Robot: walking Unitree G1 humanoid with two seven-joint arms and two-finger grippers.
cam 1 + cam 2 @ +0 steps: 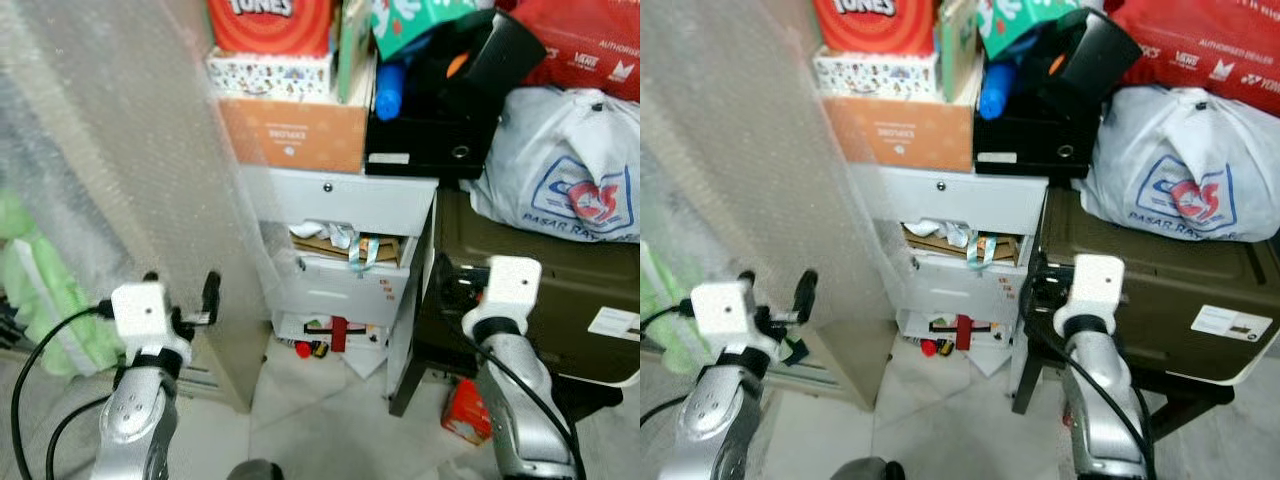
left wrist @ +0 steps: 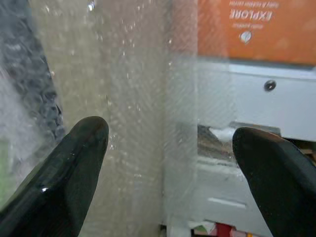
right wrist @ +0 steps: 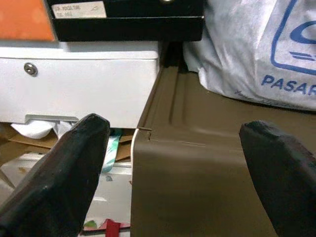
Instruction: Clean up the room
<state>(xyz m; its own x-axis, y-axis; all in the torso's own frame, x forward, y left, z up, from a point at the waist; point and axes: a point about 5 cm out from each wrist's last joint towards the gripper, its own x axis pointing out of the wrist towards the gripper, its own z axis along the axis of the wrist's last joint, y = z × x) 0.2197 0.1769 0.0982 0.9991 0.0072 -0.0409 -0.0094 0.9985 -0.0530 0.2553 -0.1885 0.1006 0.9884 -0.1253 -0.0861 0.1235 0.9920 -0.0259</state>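
While both silver arms hang raised in front of the clutter, the tall sheet of bubble wrap (image 1: pixel 130 150) fills the robot's left side, leaning against the white drawer unit (image 1: pixel 345 200). On the right sits the big olive-brown box (image 1: pixel 560 290), carrying a white plastic bag (image 1: pixel 570 170) with blue and red print. On top of the drawers: an orange box (image 1: pixel 295 130) and, beside it, a black box (image 1: pixel 425 135). The middle drawer gapes, paper and cardboard scraps (image 1: pixel 335 240) spilling out. Down on the pale floor, a small red carton (image 1: pixel 465 410) lies by the right arm. The left gripper (image 2: pixel 170 148) is spread wide, facing the bubble wrap. The right gripper (image 3: pixel 177 153) is spread too, facing the brown box's edge; neither holds anything.
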